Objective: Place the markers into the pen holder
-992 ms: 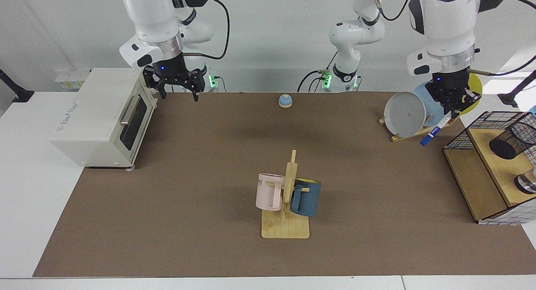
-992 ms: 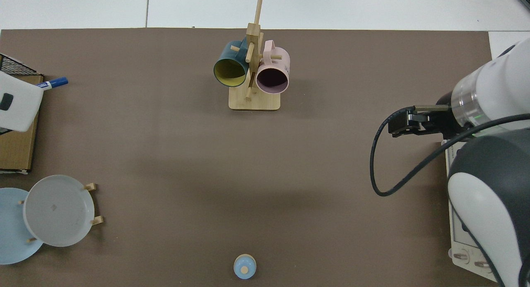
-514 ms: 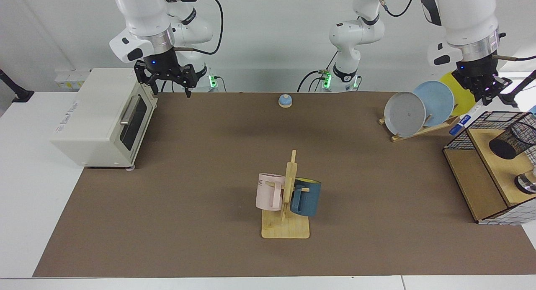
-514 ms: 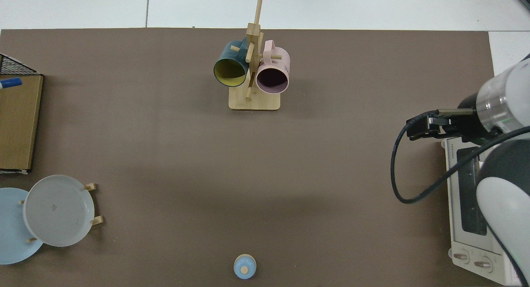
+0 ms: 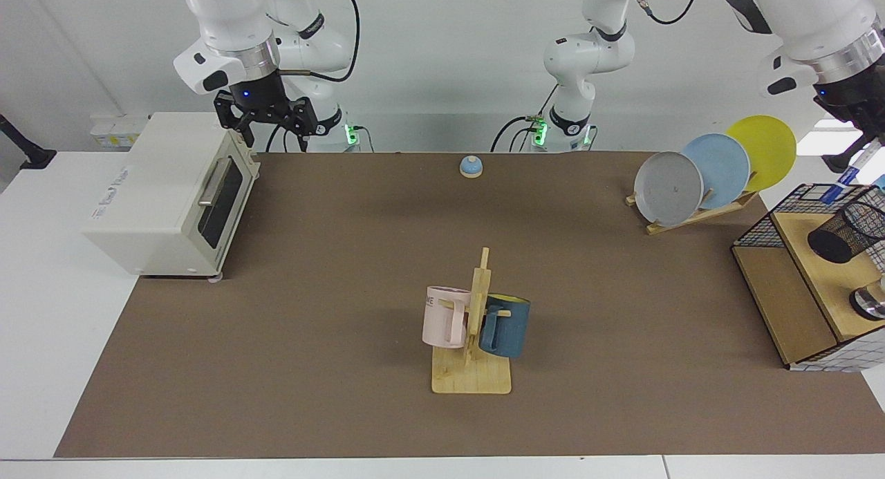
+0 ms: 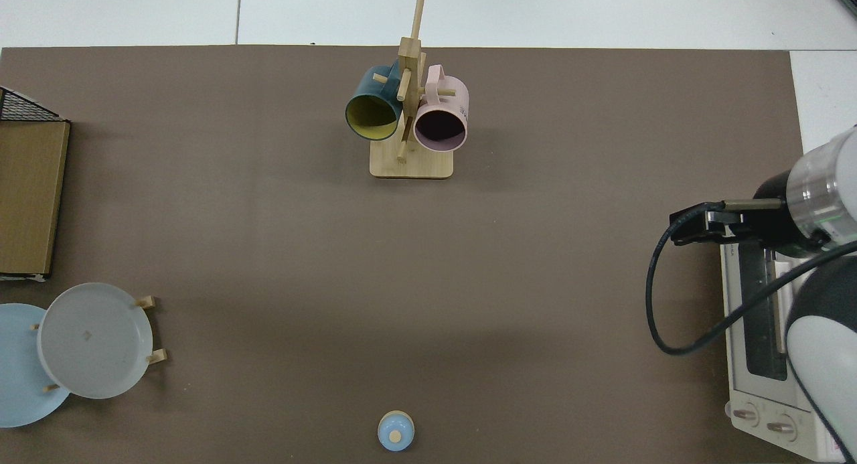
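Your left end effector (image 5: 864, 137), clamped on the marker (image 5: 852, 172), has carried it up and outward from beside the plate rack (image 5: 698, 213) to just above the wire shelf, close to the pen holder (image 5: 849, 233). Lowering it in looks next. Your right end effector (image 5: 265, 123), fingers apart, waits above the toaster oven (image 5: 159, 195).

On the counter (image 5: 325, 271) the mug tree (image 5: 472, 341) stands mid-front, one mug hung either side. Behind it, near the far edge, sits a small bell (image 5: 471, 166). The toaster oven (image 5: 169, 192) lies at the facing view's left; the plate rack (image 5: 698, 178) sits far right, with the shelf frame (image 5: 805, 285) nearer, the pen holder (image 5: 849, 231) standing upright on its board.
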Tool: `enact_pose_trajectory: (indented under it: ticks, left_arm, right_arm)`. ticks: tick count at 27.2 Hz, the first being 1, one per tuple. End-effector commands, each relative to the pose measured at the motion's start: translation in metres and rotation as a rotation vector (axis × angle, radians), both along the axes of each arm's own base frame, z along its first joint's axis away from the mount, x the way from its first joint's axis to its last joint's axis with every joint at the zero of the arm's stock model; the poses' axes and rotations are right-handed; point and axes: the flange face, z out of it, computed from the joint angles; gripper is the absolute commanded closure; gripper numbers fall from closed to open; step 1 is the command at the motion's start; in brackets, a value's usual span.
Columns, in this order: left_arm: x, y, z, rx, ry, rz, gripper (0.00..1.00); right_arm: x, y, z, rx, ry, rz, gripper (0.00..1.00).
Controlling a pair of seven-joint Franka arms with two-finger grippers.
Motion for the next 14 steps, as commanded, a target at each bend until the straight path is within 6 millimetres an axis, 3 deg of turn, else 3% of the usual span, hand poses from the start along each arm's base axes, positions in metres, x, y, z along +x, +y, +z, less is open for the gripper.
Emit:
enact_pose_trajectory:
  ticks: [1, 7, 14]
  left_arm:
    - [-0.009, 0.038, 0.009, 0.100, 0.051, -0.002, 1.00]
    - [-0.009, 0.051, 0.013, 0.151, 0.099, -0.030, 1.00]
    - [-0.008, 0.081, 0.024, 0.180, 0.125, -0.066, 1.00]
  right_arm:
    - [-0.010, 0.001, -0.001, 0.004, 0.008, -0.004, 0.00]
    - [-0.021, 0.005, -0.005, -0.001, 0.014, 0.009, 0.00]
    - [-0.017, 0.009, -0.004, 0.002, 0.003, 0.029, 0.00]
